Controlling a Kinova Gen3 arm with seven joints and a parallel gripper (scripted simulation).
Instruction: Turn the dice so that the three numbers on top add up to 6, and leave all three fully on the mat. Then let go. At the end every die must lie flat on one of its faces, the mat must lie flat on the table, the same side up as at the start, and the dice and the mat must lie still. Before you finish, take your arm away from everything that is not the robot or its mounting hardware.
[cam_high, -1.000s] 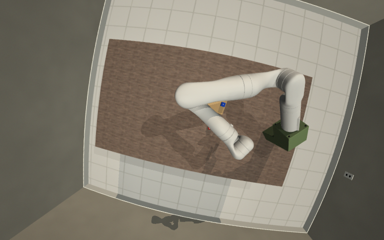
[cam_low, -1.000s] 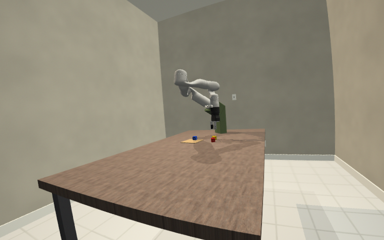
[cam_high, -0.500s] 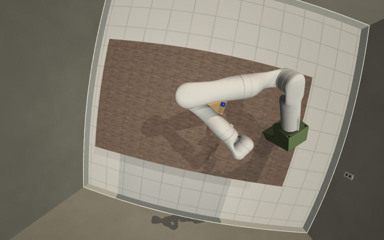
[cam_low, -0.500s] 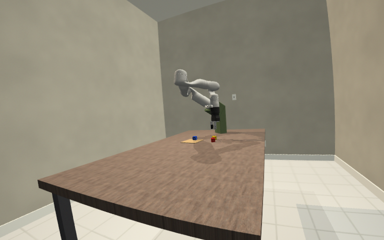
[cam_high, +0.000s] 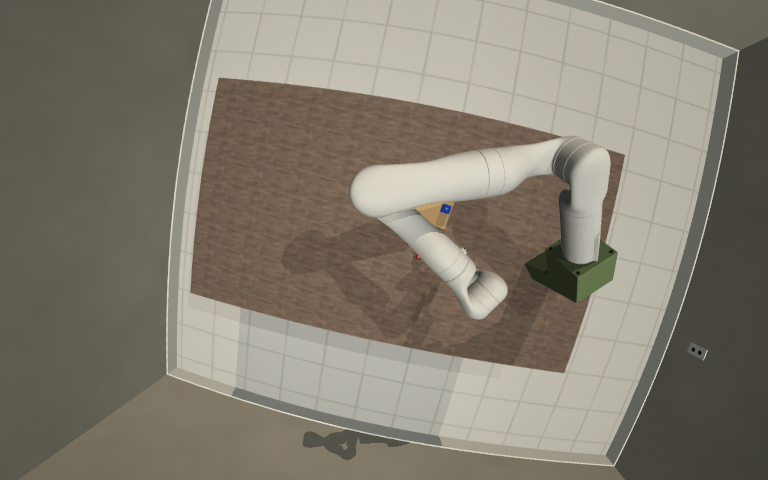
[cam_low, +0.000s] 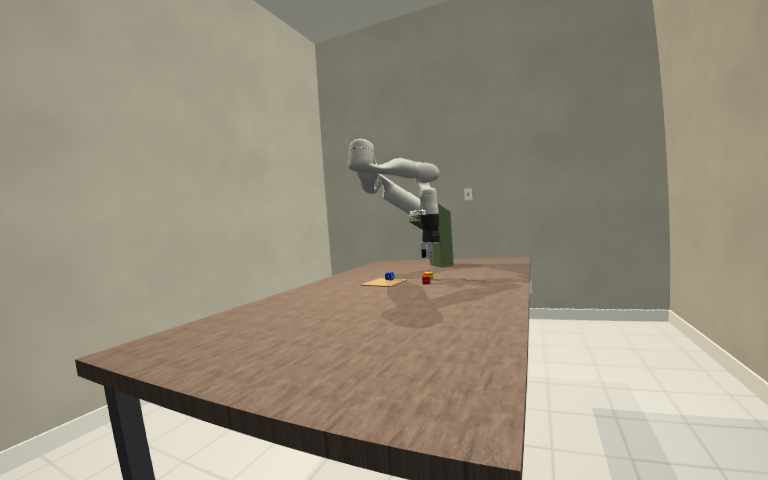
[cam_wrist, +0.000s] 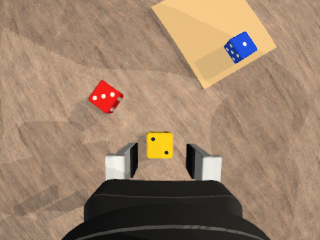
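The open pincer (cam_low: 427, 250) (cam_wrist: 162, 155) hovers above the yellow die (cam_low: 428, 273) (cam_wrist: 160, 145), its two pips running diagonally.

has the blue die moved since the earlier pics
No; in the top and exterior views, the blue die sits at the same spot on the tan mat.
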